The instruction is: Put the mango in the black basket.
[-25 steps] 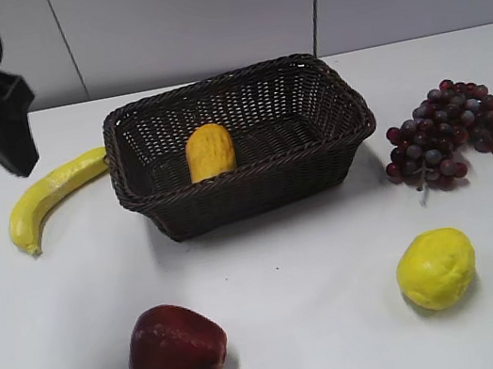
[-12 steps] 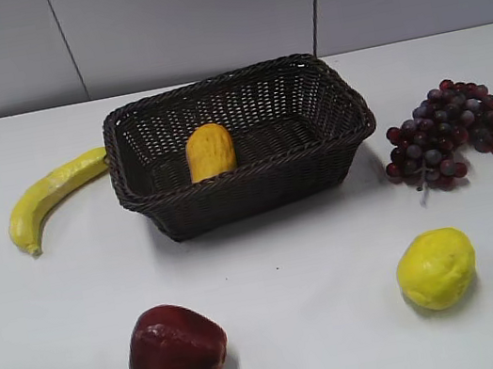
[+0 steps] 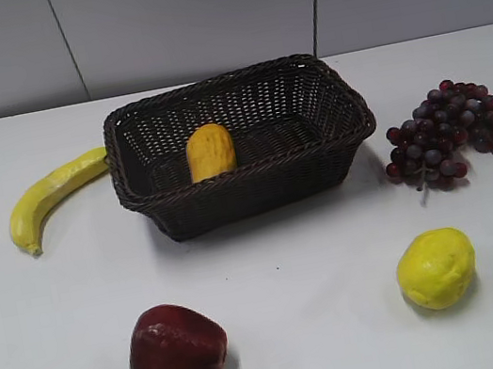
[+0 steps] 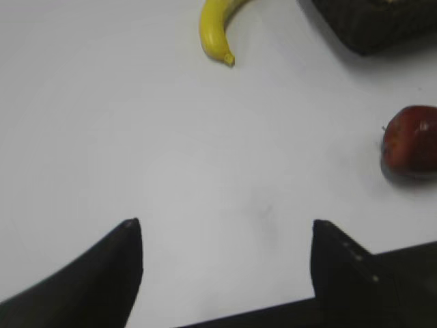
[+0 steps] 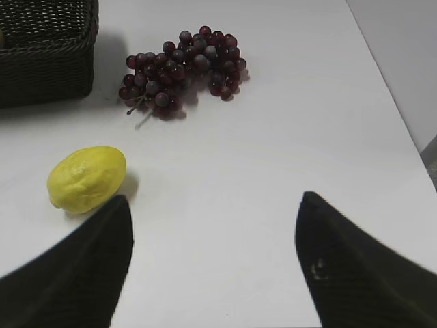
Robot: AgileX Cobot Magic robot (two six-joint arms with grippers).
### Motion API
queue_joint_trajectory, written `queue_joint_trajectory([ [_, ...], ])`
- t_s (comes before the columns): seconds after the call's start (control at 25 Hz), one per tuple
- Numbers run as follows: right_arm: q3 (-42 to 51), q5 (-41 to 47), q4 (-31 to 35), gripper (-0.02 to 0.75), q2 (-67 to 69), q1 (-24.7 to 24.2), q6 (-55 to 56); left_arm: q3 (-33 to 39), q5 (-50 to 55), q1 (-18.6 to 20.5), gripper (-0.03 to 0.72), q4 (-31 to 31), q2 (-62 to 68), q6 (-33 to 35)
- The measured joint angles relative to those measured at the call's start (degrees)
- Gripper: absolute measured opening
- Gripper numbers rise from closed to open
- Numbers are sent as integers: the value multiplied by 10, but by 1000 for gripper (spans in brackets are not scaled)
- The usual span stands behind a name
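Note:
The yellow-orange mango (image 3: 210,151) lies inside the black basket (image 3: 329,111), near its left front wall, at the back middle of the table. A corner of the basket shows in the left wrist view (image 4: 375,27) and in the right wrist view (image 5: 48,61). Neither gripper shows in the exterior view. My left gripper (image 4: 225,229) is open and empty above bare table, left of the basket. My right gripper (image 5: 213,205) is open and empty above bare table at the right front.
A banana (image 3: 48,196) lies left of the basket and shows in the left wrist view (image 4: 218,27). A red apple (image 3: 175,347) sits front left. A lemon (image 3: 436,268) sits front right. Dark grapes (image 3: 448,135) lie right of the basket.
The left arm, seen at the upper left one second ago, has left the exterior view. The mango and the other fruit have not moved.

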Motion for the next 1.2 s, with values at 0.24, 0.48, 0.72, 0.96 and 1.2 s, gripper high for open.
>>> queue_joint_trajectory([
  [0.24,0,0,0,571,0,0,-1,25,-24,0,569,2,-80,0],
  [0.48,0,0,0,571,0,0,-1,58,-57,0,569,-19,-80,2],
  [0.72,0,0,0,571,0,0,0,58,-59,0,569,-21,-80,2],
  [0.96,0,0,0,571,0,0,0,58,-59,7,569,-22,-80,2],
  [1.2,0,0,0,571,0,0,0,58,-59,87,569,-22,-80,2],
])
